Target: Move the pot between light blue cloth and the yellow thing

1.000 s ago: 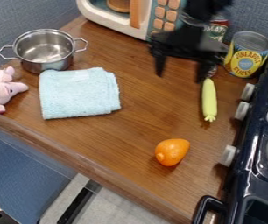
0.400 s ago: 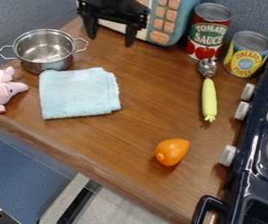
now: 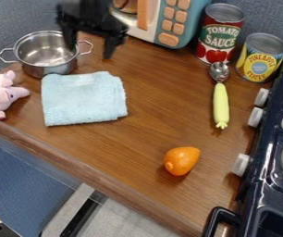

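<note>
We are seeing the black gripper (image 3: 89, 50) arriving at the right-hand side of the metal pot (image 3: 47, 69), and we are reading that as the reach giving way to the grasp, with the carrying part of the job still waiting. Its two fingers are standing wide apart and are holding nothing; one is overlapping the pot's inside near the rim in our view, the other is hanging out beyond the right handle (image 3: 86, 46), and we cannot tell whether either is touching metal. The pot is sitting upright on the wooden counter (image 3: 150, 111), just behind the light blue cloth (image 3: 84, 99) and near the pink toy (image 3: 5, 96), so it is not yet lying between the cloth and the yellow-handled spoon (image 3: 220, 105). We are judging that the next move is calling for lowering, so the fingers are straddling the rim or handle before closing, and that a thin, round wall could be slipping or tipping if the grip is landing off centre. Against the earliest frame, the gripper is no longer hanging in front of the tomato can (image 3: 219, 34) and the spoon's bowl; against the next one, it is hanging farther left and is leaving more of the toy microwave (image 3: 163, 21) exposed. The pot, cloth, spoon and orange item (image 3: 181, 161) are keeping their places throughout.
</note>
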{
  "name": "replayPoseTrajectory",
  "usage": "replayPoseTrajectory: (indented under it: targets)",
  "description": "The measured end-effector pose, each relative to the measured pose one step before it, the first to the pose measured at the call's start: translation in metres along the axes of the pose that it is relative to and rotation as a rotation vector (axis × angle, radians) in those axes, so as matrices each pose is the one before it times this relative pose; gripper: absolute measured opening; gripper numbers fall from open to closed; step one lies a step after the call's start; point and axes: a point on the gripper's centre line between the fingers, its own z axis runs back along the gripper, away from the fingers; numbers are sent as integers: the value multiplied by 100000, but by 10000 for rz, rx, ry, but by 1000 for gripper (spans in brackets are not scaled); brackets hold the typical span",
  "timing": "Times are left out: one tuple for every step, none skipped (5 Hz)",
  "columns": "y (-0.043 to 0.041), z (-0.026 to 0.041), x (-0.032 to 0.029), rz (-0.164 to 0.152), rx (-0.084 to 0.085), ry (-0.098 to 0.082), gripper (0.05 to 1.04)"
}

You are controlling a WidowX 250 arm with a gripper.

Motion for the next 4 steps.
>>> replayPoseTrajectory:
  targets:
    - [1269,-797,-1087,219,153,407,1001]
    - [1133,-99,-195,246,239,157,1001]
    - [165,-1402,281,109,257,503,1001]
    - [-149,-1257,1298,264,328,667,1001]
